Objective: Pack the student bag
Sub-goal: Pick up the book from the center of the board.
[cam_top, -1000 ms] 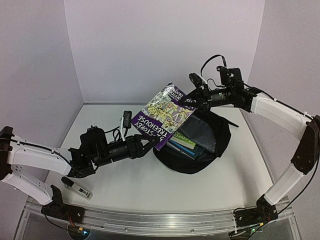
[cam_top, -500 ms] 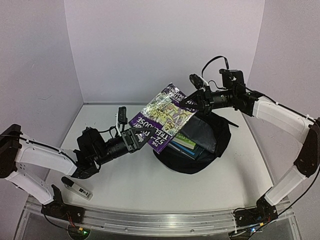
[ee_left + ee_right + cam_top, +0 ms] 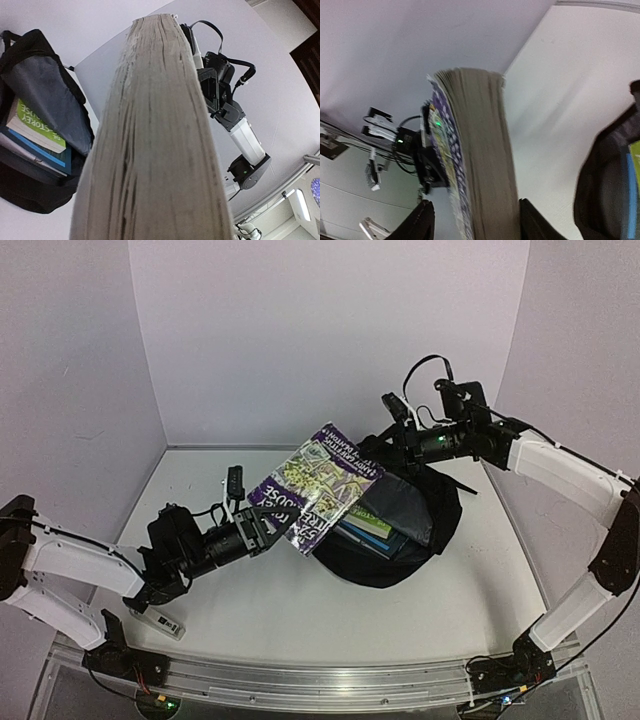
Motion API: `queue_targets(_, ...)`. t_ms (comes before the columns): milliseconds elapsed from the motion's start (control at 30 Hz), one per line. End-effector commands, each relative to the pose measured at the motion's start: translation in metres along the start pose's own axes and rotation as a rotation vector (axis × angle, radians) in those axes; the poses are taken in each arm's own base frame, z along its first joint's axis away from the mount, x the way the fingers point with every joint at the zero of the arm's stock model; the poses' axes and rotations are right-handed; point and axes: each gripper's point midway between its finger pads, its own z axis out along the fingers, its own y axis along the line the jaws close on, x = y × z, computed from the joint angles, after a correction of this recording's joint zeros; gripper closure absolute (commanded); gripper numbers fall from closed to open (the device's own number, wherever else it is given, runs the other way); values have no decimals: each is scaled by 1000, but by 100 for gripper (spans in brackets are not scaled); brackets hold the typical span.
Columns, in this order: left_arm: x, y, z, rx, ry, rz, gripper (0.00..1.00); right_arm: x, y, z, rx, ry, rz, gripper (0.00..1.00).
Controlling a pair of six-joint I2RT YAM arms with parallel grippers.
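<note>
1 paperback (image 3: pixel 315 485), purple-covered overhead, rough page edges at both wrists, is clamped by left gripper (image 3: pixel 270 530) 9 o'clock of the soft student bag (image 3: pixel 440 525), right gripper (image 3: pixel 476 212) fingers apart.

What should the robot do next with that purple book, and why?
Probably draw the right fingers back off the book. They stand open either side of its far edge, so only the left fingers, shut on its near corner, carry it. It hangs tilted above the open bag; clearing the right fingers should leave room to lower it in.
</note>
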Motion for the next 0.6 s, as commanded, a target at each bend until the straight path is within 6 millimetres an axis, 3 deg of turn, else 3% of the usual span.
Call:
queue_targets(0,-41,-24,-22,32,-171,-9,100,-7,-42,-18,338,-8,-203,43)
queue_targets(167,-48,-10,-39,-50,-225,-39,100,3,-104,-30,627,72,-297,42)
queue_targets(267,-49,-2,-47,-81,-240,-50,100,14,-132,-25,741,168,-376,45)
queue_targets(367,-50,1,-51,-94,-253,-57,100,22,-151,-18,823,231,-424,49)
queue_targets(567,-49,6,-54,-115,-255,-60,100,29,-169,4,907,312,-497,53)
